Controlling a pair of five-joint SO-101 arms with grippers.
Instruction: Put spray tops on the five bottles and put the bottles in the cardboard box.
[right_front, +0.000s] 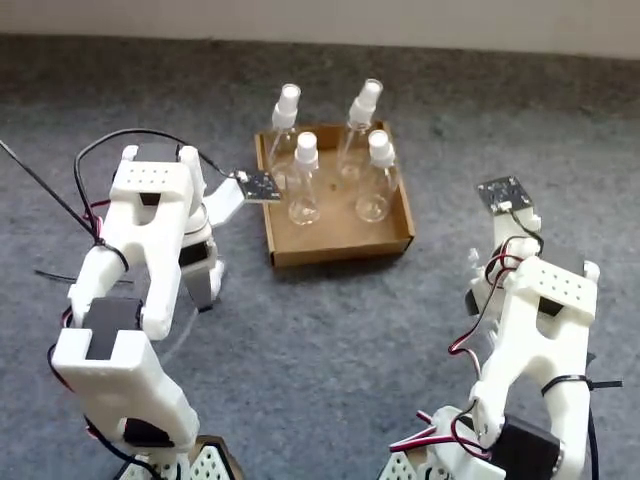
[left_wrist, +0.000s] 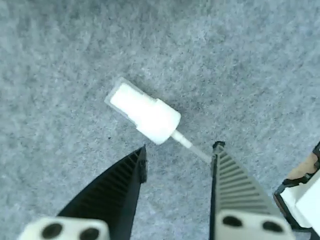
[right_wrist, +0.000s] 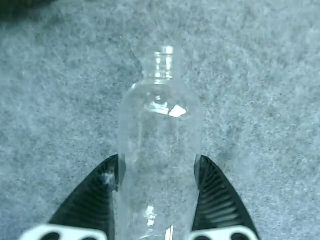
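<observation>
Nearest to us, on the side of the cardboard box (right_front: 340, 248) toward the right arm and well apart from it, the right gripper (right_wrist: 159, 162) is clenched on the fifth bottle (right_wrist: 160, 125). Its two pads press the clear body from either side, and the bare neck points away from the wrist. On the opposite side, near the box's side wall, the left gripper (left_wrist: 180, 148) hangs with jaws released over the grey carpet (right_front: 330, 340). The last spray top (left_wrist: 145, 115) lies on the carpet just ahead of the fingertips, untouched. Its thin dip tube runs out towards one of the fingers.

Farther off, the box holds four bottles (right_front: 372, 180), all standing and all capped, grouped towards its far end.

We judge the pick-up to be the risky step. The top lies askew to the jaws, so a close from here could catch the tube rather than the white body, bending it or flicking the top away. The bottle is smooth, and a sideways push while fitting the cap could twist it in the grip. Lowering it into the box carelessly could topple the standing bottles.
</observation>
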